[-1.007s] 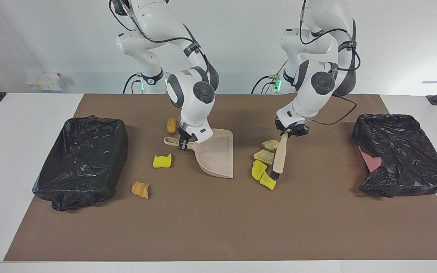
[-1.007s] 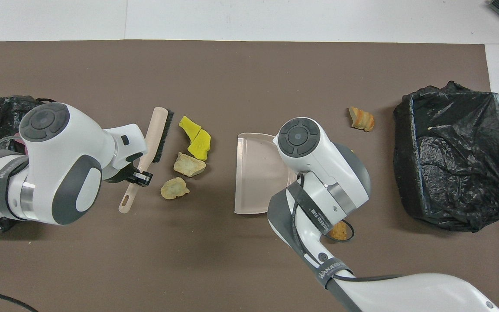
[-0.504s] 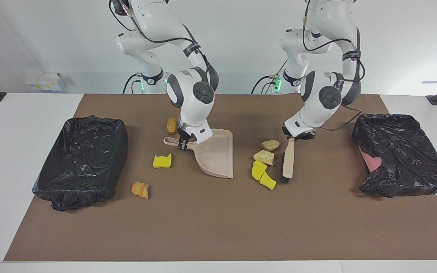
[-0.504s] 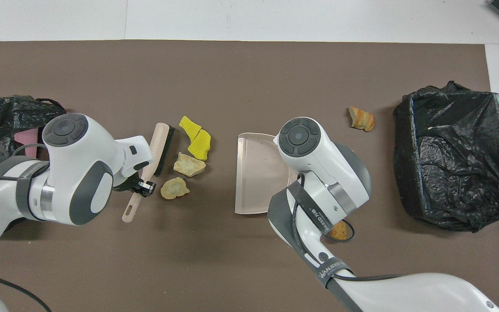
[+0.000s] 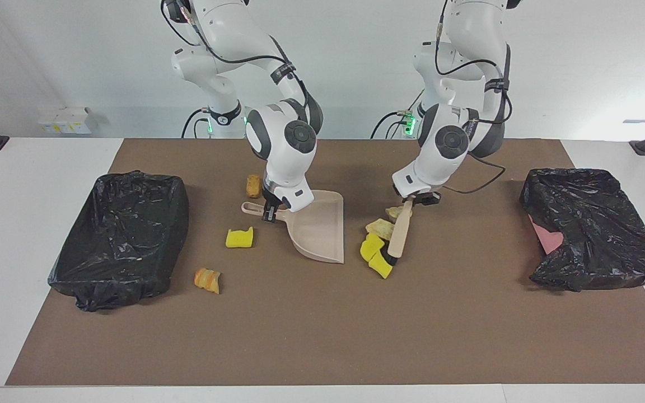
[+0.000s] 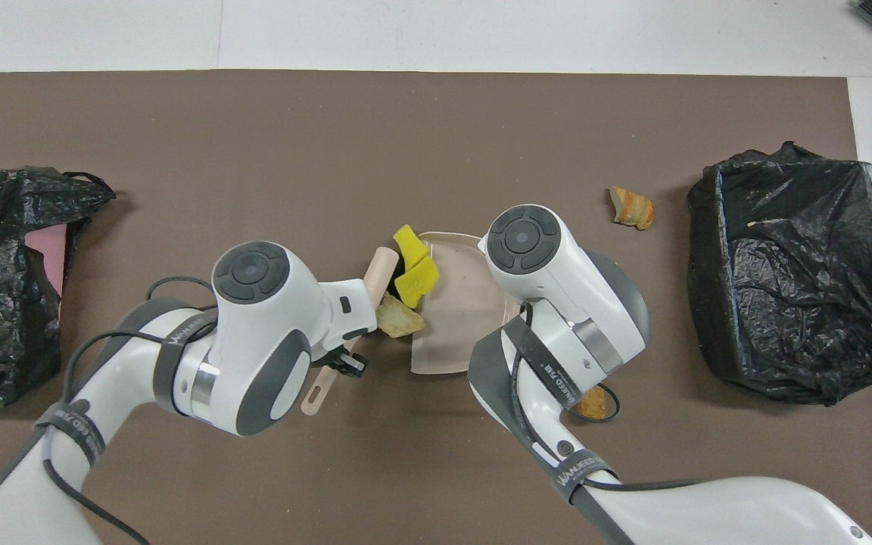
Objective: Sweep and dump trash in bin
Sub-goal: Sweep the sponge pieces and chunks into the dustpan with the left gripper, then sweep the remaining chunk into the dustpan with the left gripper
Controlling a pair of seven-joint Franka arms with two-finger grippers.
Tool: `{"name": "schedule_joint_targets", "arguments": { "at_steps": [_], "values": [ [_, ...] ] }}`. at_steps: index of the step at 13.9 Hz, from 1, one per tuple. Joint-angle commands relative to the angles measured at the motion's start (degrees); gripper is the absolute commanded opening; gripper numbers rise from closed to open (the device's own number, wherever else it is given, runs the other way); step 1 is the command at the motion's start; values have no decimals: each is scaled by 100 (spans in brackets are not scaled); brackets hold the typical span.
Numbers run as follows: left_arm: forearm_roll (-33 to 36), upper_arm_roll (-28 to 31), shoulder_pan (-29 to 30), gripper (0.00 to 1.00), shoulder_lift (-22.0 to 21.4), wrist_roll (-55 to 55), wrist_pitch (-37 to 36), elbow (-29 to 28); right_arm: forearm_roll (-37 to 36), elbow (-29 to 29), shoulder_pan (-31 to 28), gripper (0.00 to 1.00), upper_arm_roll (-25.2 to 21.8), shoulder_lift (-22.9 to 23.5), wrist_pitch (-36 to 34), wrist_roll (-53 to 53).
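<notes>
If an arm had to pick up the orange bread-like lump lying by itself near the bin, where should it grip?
Grip the orange lump across its narrow width, coming straight down from above. It lies flat on the brown mat, apart from the other scraps and clear of the black bin, so fingers would likely fit on both sides.

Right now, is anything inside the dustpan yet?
Two yellow sponge pieces and a tan lump overlap the dustpan lip; the rest of the visible tray is bare. Its handle end is covered by the right arm in the overhead view.

Arm straps (image 6: 576,465) in the overhead view read "WANFEED".
</notes>
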Motion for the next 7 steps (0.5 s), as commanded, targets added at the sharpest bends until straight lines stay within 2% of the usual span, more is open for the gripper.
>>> {"name": "schedule_joint_targets", "arguments": {
  "at_steps": [1,4,7],
  "values": [
    [-425,81,-550,0,-80,-87,199,-40,-207,-201,-84,0,48,-134,129,131],
    [-497,72,-499,0,-133,-201,137,39,-198,-201,-84,0,48,-134,129,131],
    [-488,125,-149,0,-449,-779,-117,39,-198,-201,-93,0,48,-134,120,131]
  ]
}}
